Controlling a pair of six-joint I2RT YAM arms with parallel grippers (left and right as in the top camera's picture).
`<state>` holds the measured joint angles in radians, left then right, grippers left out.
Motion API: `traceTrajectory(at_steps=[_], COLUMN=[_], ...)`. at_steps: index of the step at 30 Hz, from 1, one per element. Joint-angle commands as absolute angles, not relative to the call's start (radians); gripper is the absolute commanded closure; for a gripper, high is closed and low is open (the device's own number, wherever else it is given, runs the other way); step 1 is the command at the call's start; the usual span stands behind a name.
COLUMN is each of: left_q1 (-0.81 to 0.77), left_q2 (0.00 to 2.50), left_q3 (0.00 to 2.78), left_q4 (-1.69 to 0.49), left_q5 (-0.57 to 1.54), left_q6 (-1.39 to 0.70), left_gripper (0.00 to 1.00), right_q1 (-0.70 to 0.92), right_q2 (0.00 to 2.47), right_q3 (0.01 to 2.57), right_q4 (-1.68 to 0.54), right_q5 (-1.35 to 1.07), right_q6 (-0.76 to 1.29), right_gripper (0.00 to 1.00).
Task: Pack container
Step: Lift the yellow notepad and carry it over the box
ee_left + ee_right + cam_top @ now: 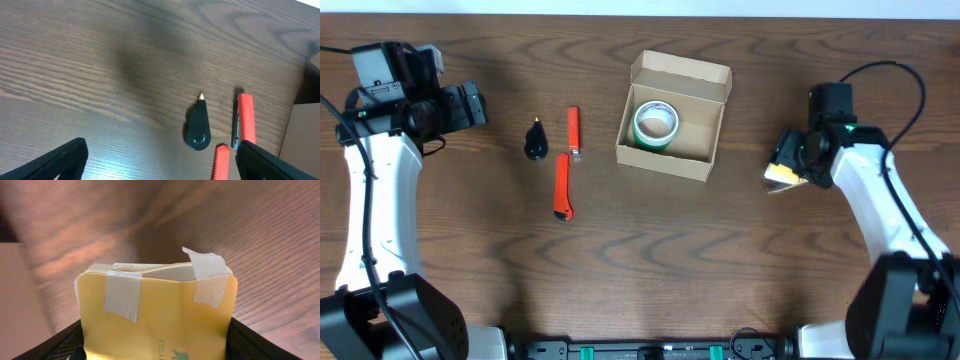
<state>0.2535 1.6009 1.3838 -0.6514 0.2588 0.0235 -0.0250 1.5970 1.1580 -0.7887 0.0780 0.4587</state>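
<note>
One open tan cardboard box (666, 161) sits mid-counter (650, 260) and holds one green-edged tape roll (655, 124). Left of it lie two orange stick-shaped tools (574, 133) and one black teardrop piece (536, 141). The left end effector (160, 162) gapes wide and empty, while the right end effector (155, 347) grips one yellow taped packet (160, 305).

Left gripper (478, 104) hangs spread wide, left of the tan cardboard box (692, 72); right gripper (788, 165), opposite, clamps a yellow taped packet (157, 317).

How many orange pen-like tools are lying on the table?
2. The upper orange tool lies left of the container; the lower orange tool lies just below it in the overhead view. None appears hidden.
</note>
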Motion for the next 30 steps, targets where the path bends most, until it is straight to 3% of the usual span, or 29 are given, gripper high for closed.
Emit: traceTrajectory(at_steps=[1,19,30], left_q1=[0.254,0.254,0.254], left_q2=[1.599,1.599,1.599], left_q3=[1.405,1.405,1.405], left_q4=[-0.655,-0.655,-0.655], left_q5=[0.255,0.255,0.255], left_q6=[0.03,0.03,0.03], left_gripper=[0.05,0.05,0.05], right_q1=[0.017,0.382,0.455], right_q2=[1.528,1.483,1.536], right_q3=[1.188,1.381,1.649], right_q4=[-0.801,-0.86,-0.818], right_q5=[0.075,0.111,0.161], right_q6=[0.432,0.385,0.324], right_gripper=[0.44,0.43,0.44])
